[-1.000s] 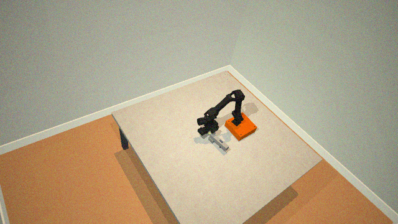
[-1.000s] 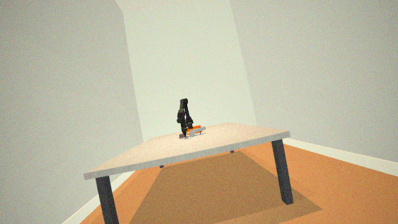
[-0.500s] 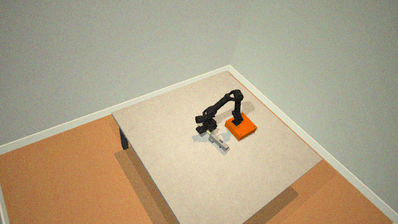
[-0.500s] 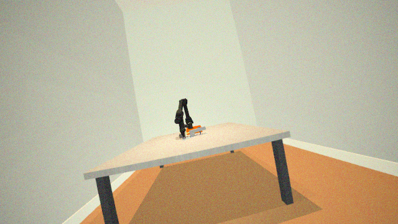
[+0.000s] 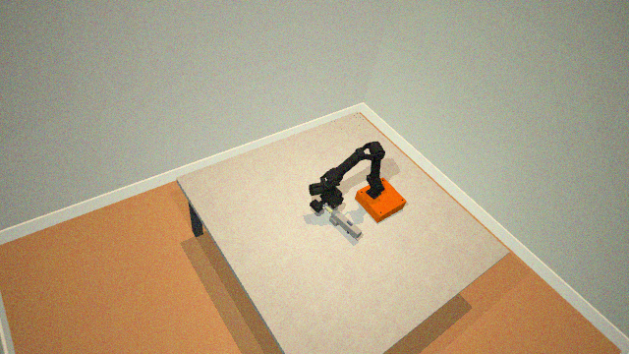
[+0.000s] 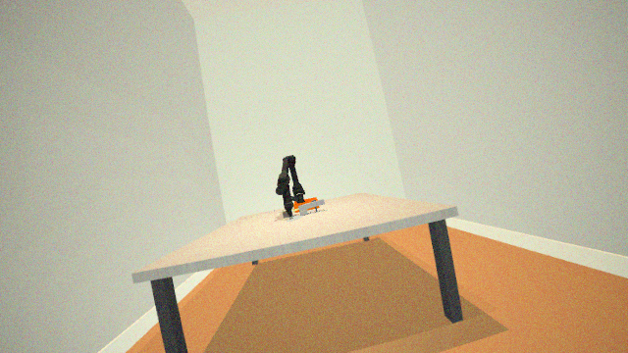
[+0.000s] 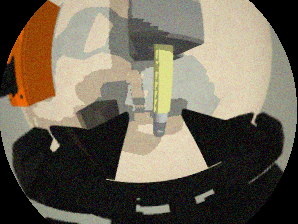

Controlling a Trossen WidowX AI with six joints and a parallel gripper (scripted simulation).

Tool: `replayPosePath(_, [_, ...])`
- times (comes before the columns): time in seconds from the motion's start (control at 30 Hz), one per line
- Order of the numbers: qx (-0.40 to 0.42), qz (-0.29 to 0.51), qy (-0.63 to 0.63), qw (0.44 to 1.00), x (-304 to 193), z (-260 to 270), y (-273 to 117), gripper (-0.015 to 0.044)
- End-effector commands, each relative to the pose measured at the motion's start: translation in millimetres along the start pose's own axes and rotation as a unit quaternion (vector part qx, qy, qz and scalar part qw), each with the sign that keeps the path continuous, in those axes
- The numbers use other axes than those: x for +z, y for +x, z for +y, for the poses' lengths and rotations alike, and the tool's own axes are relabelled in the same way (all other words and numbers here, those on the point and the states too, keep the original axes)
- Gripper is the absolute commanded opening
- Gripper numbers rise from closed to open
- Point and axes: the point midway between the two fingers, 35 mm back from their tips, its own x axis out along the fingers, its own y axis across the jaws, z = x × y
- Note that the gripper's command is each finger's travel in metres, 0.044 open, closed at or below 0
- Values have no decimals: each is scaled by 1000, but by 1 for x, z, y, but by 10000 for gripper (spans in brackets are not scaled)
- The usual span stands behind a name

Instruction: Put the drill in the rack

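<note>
The grey housing (image 5: 344, 223) (image 6: 311, 206) (image 7: 172, 22) lies slanted on the table. A yellow rod (image 7: 164, 80) with a grey end, which looks like the drill, sticks out of the housing's near end; its yellow also shows in the top view (image 5: 328, 209). My gripper (image 5: 326, 204) (image 6: 288, 214) (image 7: 156, 113) is open, pointing down, with its fingers on either side of the rod's outer end and gaps beside it. A dark grey block (image 7: 98, 114) shows beside the left finger in the wrist view. I cannot tell which parts are the key and the rack.
The arm's orange base (image 5: 388, 201) (image 6: 306, 202) (image 7: 39, 55) stands close to the housing, at the left edge of the wrist view. The table (image 5: 275, 206) (image 6: 245, 235) reaches to the wall strips at the back. Shadows of the arm and housing fall across its top.
</note>
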Motion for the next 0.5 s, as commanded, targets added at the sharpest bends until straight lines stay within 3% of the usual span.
replayPosePath(0.0, [-2,-1,1,1000,3,0,1,440])
replayPosePath(0.47, [-2,-2,1,1000,9,-1,2,440])
